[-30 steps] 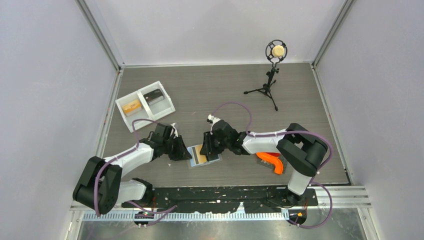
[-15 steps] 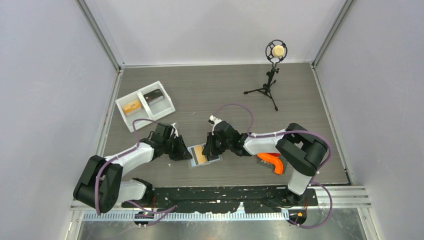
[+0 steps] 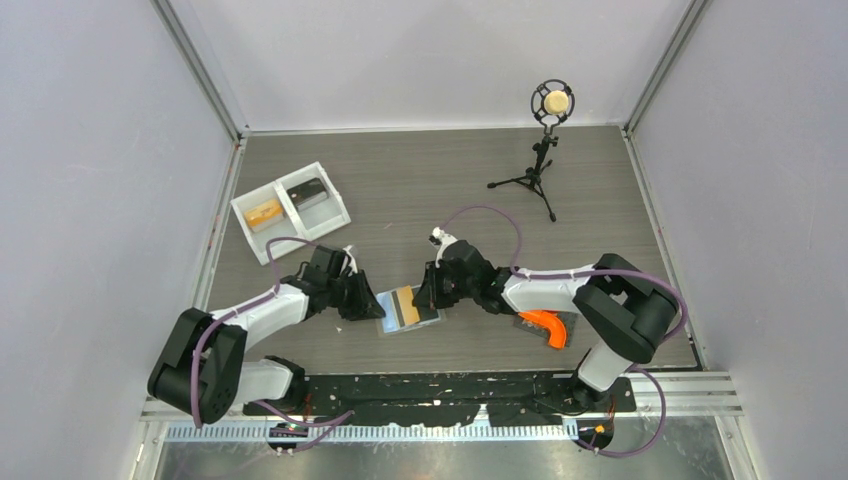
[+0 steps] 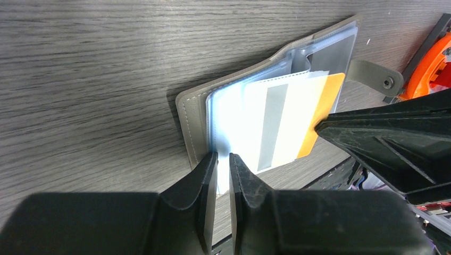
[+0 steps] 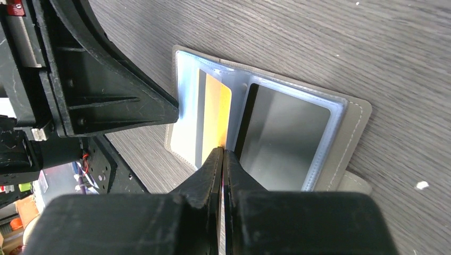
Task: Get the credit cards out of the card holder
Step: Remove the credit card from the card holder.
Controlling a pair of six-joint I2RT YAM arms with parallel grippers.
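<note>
Dark wood-grain surface (image 3: 450, 190), grey walls. Holder (image 3: 408, 310) lies open flat near front edge. Left fingers (image 4: 205, 180) nearly closed, pinching holder's left edge, apparently pinning it. Right fingers (image 5: 210, 170) closed on orange card (image 5: 218, 106), card partway out of holder. Dark card (image 5: 282, 138) fully seated. Step: extracting orange card. Next: straight pull rightward, holder held down.

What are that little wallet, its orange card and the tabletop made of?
The card holder: seemingly grey faux leather, matte, stitched edge, with glossy clear plastic sleeves. The orange card: likely smooth plastic, thin and flat. The table: wood-grain surface, possibly laminate.
</note>
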